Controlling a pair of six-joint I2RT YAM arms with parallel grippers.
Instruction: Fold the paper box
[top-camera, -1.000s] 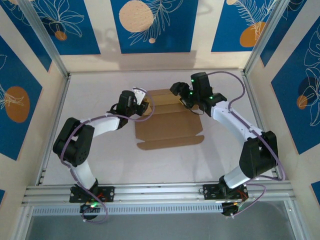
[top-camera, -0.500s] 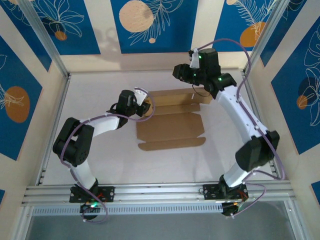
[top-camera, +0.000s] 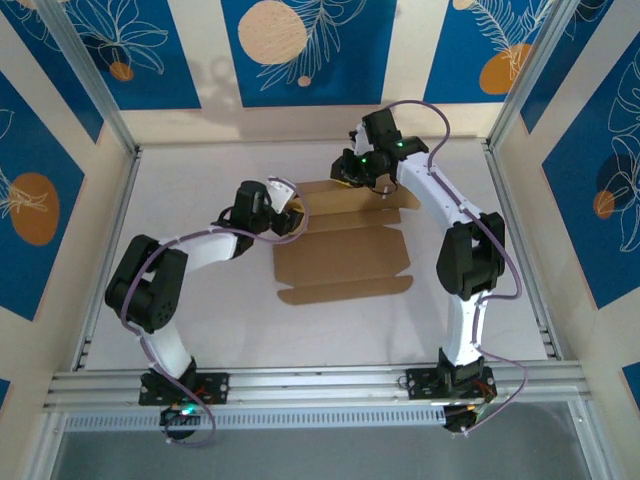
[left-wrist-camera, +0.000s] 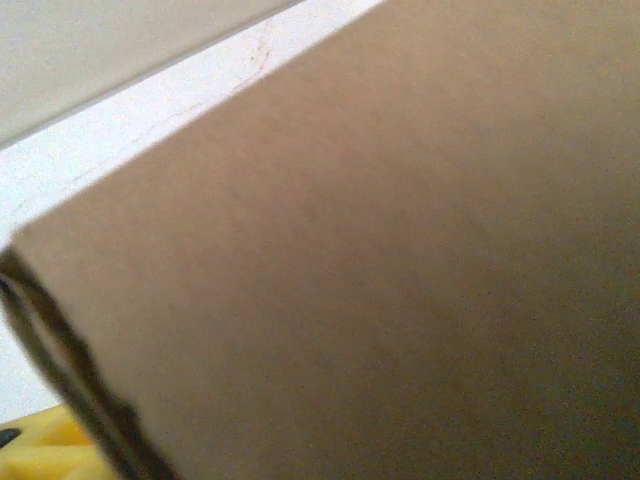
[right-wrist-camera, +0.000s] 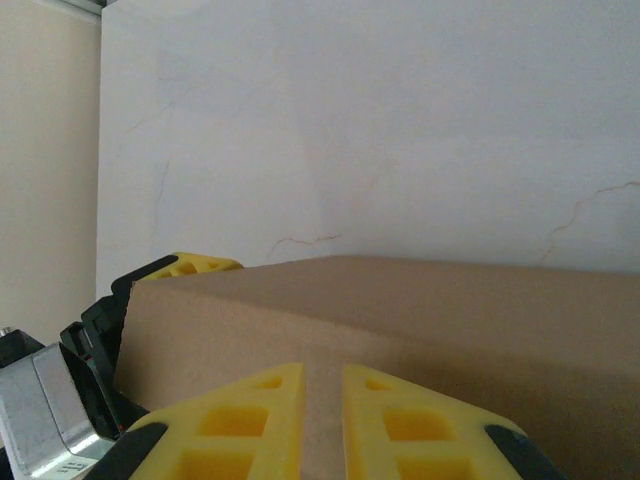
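One paper box (top-camera: 340, 255) at table (top-camera: 200, 320) centre, rear panel raised. Right gripper (right-wrist-camera: 322, 370): nearly shut against panel, nothing visibly held. Left gripper (top-camera: 285, 218): at left edge, opening unclear. Risk: unsupported panel springs back; box slides.

The flat brown cardboard paper box (top-camera: 340, 255) lay on the white table (top-camera: 200, 300), midway between its left and right edges and nearer its far edge, with the left gripper (top-camera: 285, 215) at the box's left side near the far corner and the right gripper (top-camera: 349, 174) over the box's far edge.
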